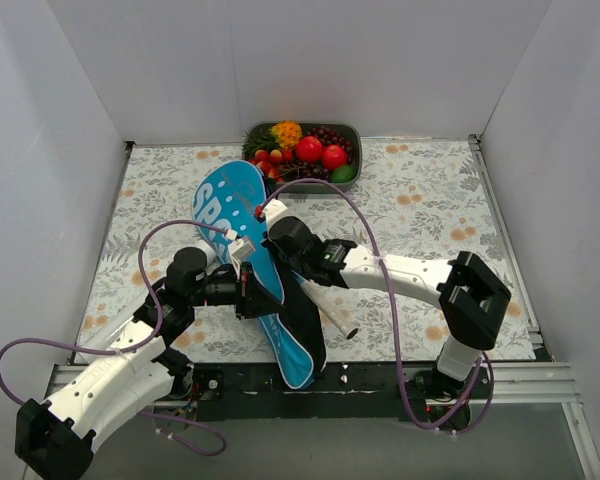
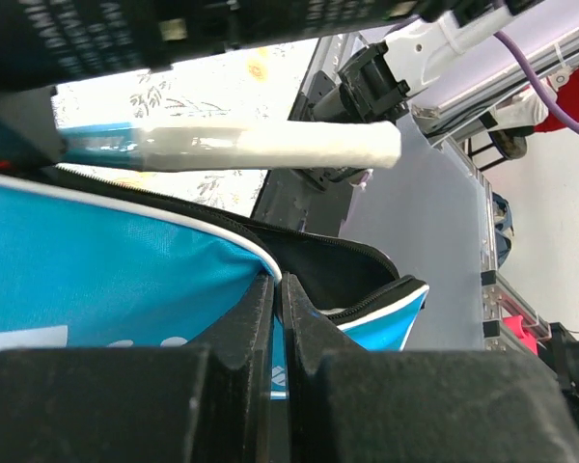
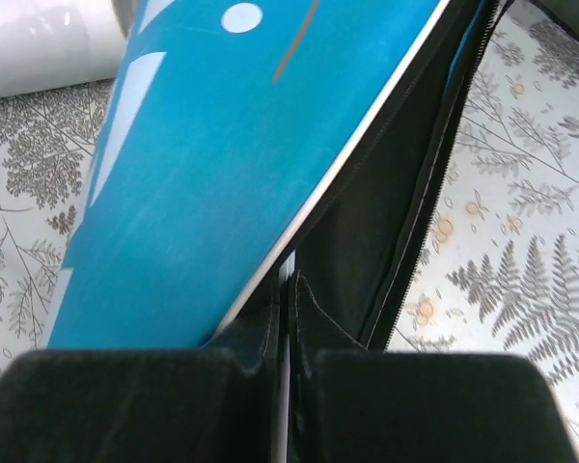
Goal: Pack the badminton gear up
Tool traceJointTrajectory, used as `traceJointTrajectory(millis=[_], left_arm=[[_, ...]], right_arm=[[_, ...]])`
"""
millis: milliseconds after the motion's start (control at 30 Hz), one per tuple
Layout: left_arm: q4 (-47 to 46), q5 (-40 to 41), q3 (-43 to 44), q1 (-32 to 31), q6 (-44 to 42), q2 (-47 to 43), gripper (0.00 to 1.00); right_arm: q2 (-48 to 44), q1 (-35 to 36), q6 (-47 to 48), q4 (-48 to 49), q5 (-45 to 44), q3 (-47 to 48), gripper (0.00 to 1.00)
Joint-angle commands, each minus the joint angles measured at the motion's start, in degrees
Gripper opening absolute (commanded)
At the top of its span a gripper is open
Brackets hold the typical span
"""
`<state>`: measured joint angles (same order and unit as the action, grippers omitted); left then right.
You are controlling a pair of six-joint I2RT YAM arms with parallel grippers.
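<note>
The long blue bag (image 1: 242, 215) lettered "SPORT" lies diagonally across the middle of the table, its zip open and its black lining (image 1: 308, 320) showing. A racket's white handle (image 1: 336, 318) sticks out of the opening toward the right; its head is hidden inside the bag. My left gripper (image 1: 258, 292) is shut on the bag's blue, white-piped flap edge (image 2: 261, 262), just below the handle (image 2: 309, 145). My right gripper (image 1: 266, 222) is shut on the bag's (image 3: 222, 174) rim further up, pinching piping and black lining (image 3: 367, 241). The shuttlecock tube is not clearly in view.
A grey tray (image 1: 356, 140) of colourful fruit stands against the back wall behind the bag. Floral cloth (image 1: 430, 200) covers the table, with white walls on three sides. Purple cables (image 1: 365, 215) loop over both arms. A rounded white shape (image 3: 39, 48) sits beyond the bag.
</note>
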<state>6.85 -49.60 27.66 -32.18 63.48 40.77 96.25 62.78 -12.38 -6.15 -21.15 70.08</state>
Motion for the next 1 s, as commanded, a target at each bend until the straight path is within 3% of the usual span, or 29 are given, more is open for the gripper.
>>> traceJointTrajectory(millis=[0, 167, 200, 233, 433, 700, 800, 967], left_arm=[[-3.0, -2.8, 0.3, -1.0, 0.1, -1.8, 0.00], [-3.1, -3.0, 0.3, -1.3, 0.0, -1.8, 0.00], [-3.1, -3.2, 0.4, -1.3, 0.0, -1.7, 0.00], [-3.1, -3.3, 0.3, -1.3, 0.0, -1.6, 0.00], [-3.1, -3.5, 0.3, -1.4, -0.1, -1.9, 0.00], [-3.2, -4.3, 0.5, -2.4, -0.4, -1.4, 0.00], [-3.6, -5.2, 0.4, -3.1, -0.6, -1.6, 0.00], [-3.6, -4.1, 0.2, -4.8, -0.4, -2.2, 0.00]], right_arm=[[3.9, -1.2, 1.3, 10.2, 6.6, 5.7, 0.01], [6.3, -1.6, 0.2, 10.2, 9.8, 6.7, 0.01], [5.9, -1.6, 0.1, 9.9, 9.9, 6.6, 0.06], [5.4, -1.7, 0.2, 9.7, 9.7, 5.7, 0.18], [-2.3, -2.5, 0.1, 2.5, 7.0, 1.5, 0.46], [-22.2, -7.1, -1.7, -5.2, 2.0, -10.8, 0.58], [-26.3, -11.1, -1.8, -5.8, 5.7, -14.1, 0.60], [-25.2, -15.5, -4.0, 2.5, 18.5, -16.5, 0.77]])
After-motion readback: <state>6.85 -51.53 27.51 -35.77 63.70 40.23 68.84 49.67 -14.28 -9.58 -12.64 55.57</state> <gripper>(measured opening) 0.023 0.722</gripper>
